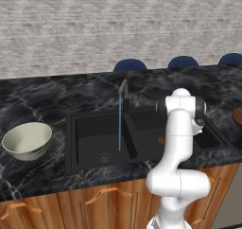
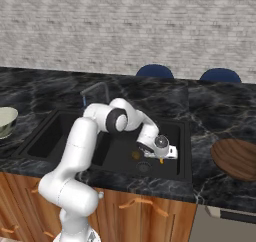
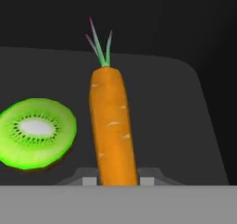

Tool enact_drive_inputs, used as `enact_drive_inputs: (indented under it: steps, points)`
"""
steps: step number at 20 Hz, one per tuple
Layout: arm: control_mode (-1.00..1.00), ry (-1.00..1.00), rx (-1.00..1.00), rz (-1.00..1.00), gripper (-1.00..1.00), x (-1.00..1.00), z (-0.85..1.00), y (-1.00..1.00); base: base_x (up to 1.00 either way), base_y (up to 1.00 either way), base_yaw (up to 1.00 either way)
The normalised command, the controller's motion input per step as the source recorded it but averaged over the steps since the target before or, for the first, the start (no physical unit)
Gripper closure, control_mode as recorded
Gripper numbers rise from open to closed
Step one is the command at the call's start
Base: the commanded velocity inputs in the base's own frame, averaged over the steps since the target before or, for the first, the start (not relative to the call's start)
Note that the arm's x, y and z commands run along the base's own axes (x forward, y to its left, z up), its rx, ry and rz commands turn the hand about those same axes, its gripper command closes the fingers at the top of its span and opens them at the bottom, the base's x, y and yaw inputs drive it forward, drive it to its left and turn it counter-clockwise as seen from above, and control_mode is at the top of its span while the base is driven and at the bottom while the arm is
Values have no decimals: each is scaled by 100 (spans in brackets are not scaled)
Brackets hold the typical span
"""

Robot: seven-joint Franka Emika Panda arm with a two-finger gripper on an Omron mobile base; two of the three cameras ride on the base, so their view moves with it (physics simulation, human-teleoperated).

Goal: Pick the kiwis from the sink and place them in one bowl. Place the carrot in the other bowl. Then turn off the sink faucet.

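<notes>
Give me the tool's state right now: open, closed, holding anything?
Tool: closed on the carrot, down in the sink, next to a cut kiwi.

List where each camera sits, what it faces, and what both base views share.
Left base view: behind-left, facing the sink and off-white bowl; arm at lower right.
Right base view: behind-right, facing the sink and brown bowl; arm at lower left.
Hand view: on the hand, facing the carrot between the pincer tips, beside a kiwi.
Shared: sink, faucet.
</notes>
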Motion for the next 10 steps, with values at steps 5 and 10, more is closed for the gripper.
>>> enact_drive_inputs:
  steps: [5, 10]
  points:
    - [-100, 0, 0, 0, 100, 0, 49, 0, 0, 0, 0]
    - [-100, 0, 0, 0, 100, -9, 59, 0, 0, 0, 0]
